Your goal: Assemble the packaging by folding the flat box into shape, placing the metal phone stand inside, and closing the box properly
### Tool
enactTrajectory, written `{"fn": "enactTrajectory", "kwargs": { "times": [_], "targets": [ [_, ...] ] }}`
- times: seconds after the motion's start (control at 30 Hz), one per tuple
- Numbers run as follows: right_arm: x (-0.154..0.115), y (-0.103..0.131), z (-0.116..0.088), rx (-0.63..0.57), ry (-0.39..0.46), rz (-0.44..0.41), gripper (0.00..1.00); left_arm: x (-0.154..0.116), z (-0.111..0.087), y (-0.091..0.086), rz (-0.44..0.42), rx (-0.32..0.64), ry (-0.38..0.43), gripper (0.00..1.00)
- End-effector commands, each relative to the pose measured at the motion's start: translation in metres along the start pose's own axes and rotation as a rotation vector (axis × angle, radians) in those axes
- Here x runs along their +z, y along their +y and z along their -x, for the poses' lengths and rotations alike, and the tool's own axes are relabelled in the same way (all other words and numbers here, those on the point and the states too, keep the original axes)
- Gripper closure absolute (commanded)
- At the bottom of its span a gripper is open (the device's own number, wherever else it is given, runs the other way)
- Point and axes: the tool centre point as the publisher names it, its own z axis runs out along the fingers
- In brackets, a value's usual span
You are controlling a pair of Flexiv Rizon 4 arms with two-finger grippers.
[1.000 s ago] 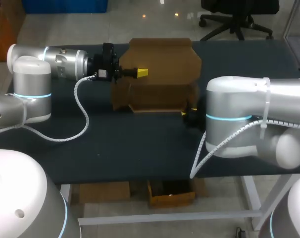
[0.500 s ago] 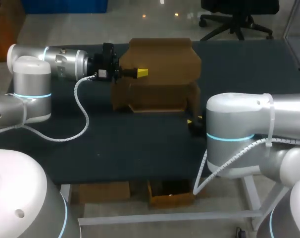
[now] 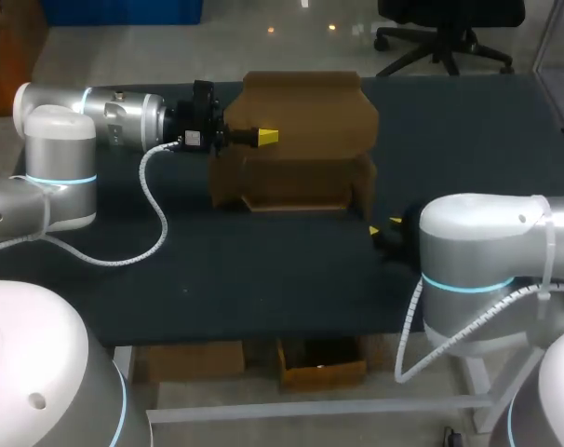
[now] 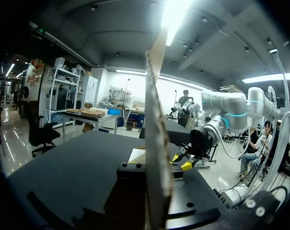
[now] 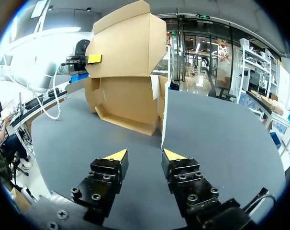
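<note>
Head view, cardboard box (image 3: 291, 182): brown matte corrugated board, half-formed, at the table's far middle; its tall lid flap (image 3: 305, 112) stands upright.
Table (image 3: 217, 270): dark, flat, matte top.
Left arm (image 3: 105, 116): silver, stretched level from the left side; left gripper (image 3: 261, 137) clamped on the lid flap, one yellow tip on its near face.
Right arm (image 3: 487, 251): bent at the right edge; right gripper (image 5: 145, 154) near the box's front right corner, fingers apart above the table.
</note>
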Motion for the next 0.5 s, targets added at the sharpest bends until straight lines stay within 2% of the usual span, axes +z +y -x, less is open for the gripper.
{"fn": "enactTrajectory", "kwargs": {
  "times": [0.03,0.5],
  "targets": [
    [-0.005,0.000,0.015,-0.008,0.113,0.006,0.56,0.000,0.000,0.003,0.000,0.000,0.000,1.00],
    [0.001,0.004,0.044,-0.038,0.198,0.027,0.56,0.000,0.000,0.003,0.000,0.000,0.000,1.00]
  ]
}}
